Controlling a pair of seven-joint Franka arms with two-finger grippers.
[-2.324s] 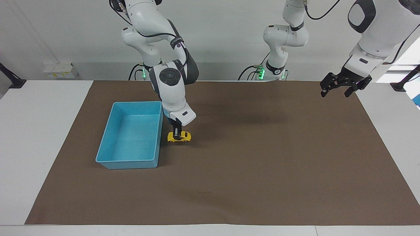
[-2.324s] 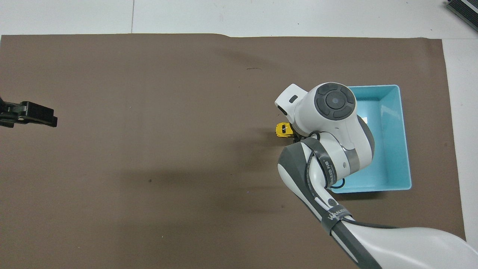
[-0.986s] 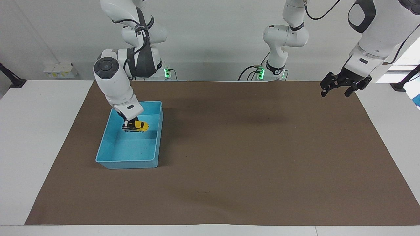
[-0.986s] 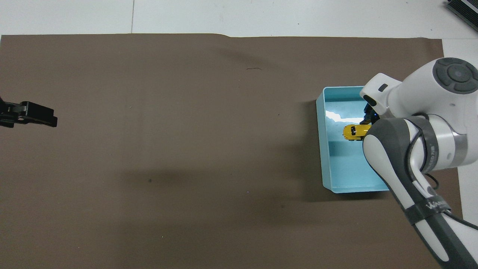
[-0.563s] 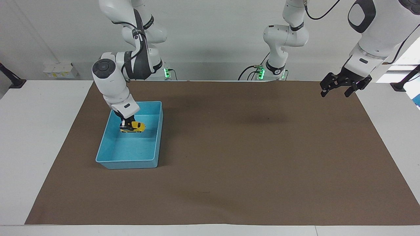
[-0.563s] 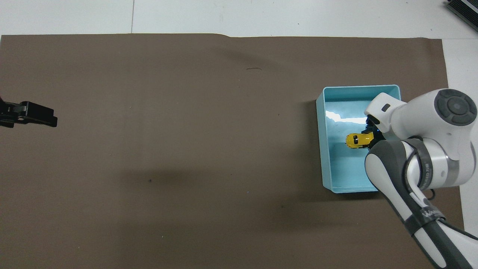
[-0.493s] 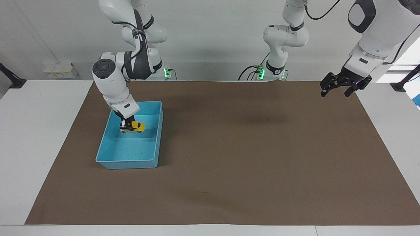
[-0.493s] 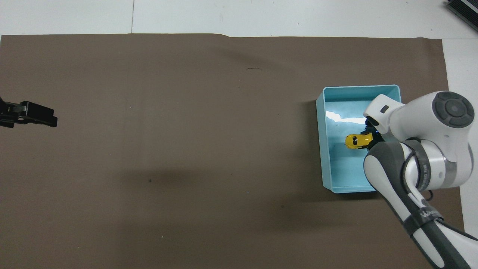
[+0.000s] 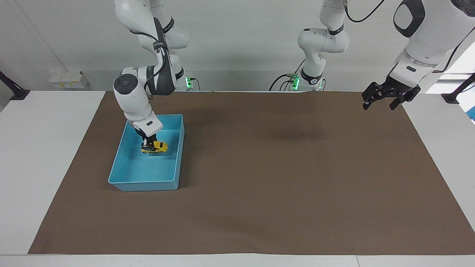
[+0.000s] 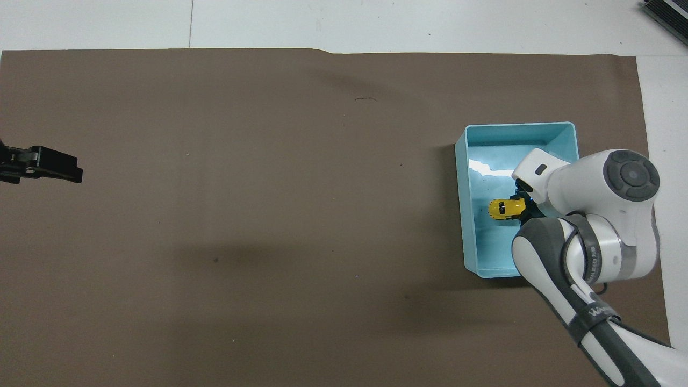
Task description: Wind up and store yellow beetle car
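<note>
The yellow beetle car point(image 9: 155, 147) point(image 10: 504, 208) sits low inside the light blue tray point(image 9: 122, 181) point(image 10: 463, 215), in its middle part. My right gripper point(image 9: 147, 143) point(image 10: 520, 202) reaches down into the tray and is shut on the car's rear end. Whether the wheels touch the tray floor I cannot tell. My left gripper point(image 9: 383, 100) point(image 10: 43, 164) hangs open in the air over the brown mat's edge at the left arm's end of the table, holding nothing.
A brown mat point(image 9: 282, 174) covers most of the white table point(image 9: 41, 155). The tray stands toward the right arm's end. The right arm's wrist point(image 10: 586, 252) hangs over the tray.
The right gripper carried the car from the mat beside the tray into the tray. In the last half second it lowered and shifted slightly toward the table's middle. The left arm stayed still.
</note>
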